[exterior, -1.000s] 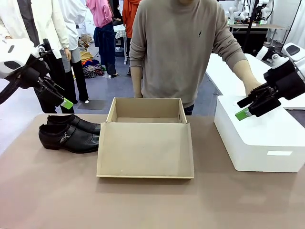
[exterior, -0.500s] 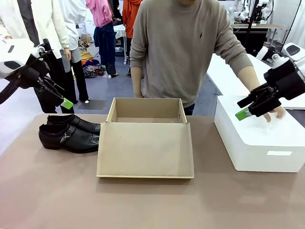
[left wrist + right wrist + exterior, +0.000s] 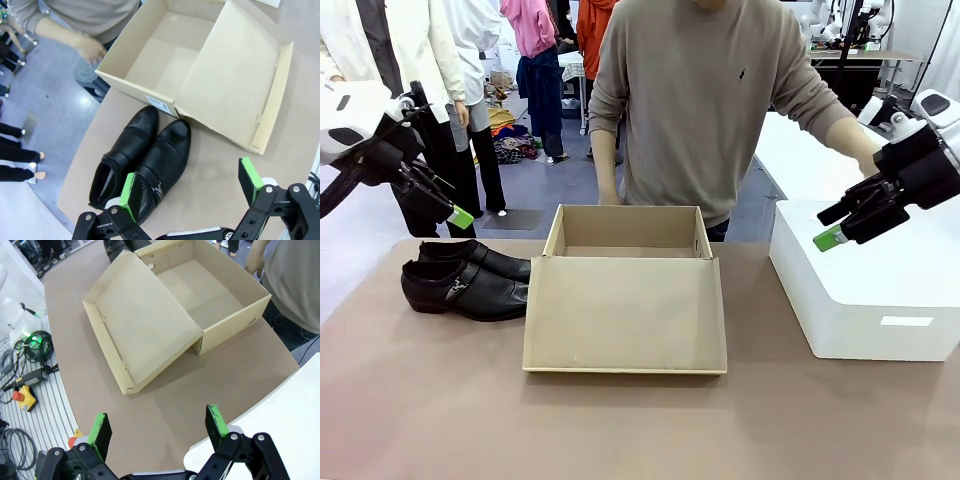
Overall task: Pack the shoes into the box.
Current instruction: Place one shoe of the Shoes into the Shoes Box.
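Hanging over the left end of the table [image 3: 420, 400], the left gripper [image 3: 189, 186] has its jaws spread wide and grips nothing. The shoes [image 3: 145, 160] lie below it and slightly ahead: a pair side by side and touching, heels nearest the gripper, toes pointing away to the box [image 3: 150, 87], just beside its corner. Their long axis runs at a slant to the line between the green pads, so the wrist probably needs a turn before the jaws can span one shoe across its width. The box stands open beyond the toes, its lid [image 3: 625, 312] folded back and sloping down to the table. The right gripper [image 3: 834, 226], equally wide and empty, hovers over the white box [image 3: 860, 300] — well apart from the shoes, so the left arm is the nearer one.
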Controlling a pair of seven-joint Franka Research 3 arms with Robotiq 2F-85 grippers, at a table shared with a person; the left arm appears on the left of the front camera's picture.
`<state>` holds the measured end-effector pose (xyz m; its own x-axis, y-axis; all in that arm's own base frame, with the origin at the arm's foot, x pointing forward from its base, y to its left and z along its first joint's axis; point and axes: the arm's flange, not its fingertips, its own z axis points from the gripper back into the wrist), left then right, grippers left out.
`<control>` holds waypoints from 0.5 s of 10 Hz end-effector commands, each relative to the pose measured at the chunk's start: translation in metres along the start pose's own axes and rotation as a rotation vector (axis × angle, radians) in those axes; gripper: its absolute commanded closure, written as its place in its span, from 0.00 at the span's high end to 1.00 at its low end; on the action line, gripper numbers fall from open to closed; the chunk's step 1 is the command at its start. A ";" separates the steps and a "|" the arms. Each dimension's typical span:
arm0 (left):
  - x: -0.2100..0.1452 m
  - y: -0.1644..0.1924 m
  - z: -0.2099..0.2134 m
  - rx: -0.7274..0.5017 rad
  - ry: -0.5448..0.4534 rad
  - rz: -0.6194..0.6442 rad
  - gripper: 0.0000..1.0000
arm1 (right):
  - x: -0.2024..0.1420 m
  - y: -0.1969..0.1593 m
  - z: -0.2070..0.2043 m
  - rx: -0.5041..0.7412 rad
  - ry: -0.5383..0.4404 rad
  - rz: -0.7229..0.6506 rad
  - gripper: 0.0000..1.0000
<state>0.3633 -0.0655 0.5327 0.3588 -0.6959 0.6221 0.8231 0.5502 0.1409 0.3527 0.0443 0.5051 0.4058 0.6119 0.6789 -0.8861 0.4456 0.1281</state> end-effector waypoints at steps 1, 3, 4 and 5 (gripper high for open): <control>-0.003 0.001 -0.001 -0.012 -0.006 -0.008 1.00 | 0.001 -0.004 0.000 0.011 -0.022 0.027 1.00; -0.003 0.001 -0.001 -0.012 -0.006 -0.008 1.00 | 0.001 -0.004 0.000 0.011 -0.022 0.027 1.00; 0.000 0.000 0.000 0.000 0.000 0.000 1.00 | 0.001 -0.004 0.000 0.011 -0.022 0.027 1.00; 0.000 0.003 0.001 -0.004 0.014 -0.014 1.00 | 0.001 -0.004 0.000 0.011 -0.022 0.027 1.00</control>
<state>0.3630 -0.0658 0.5329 0.3589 -0.6979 0.6198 0.8226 0.5503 0.1434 0.3526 0.0438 0.5050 0.4056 0.6130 0.6781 -0.8861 0.4457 0.1271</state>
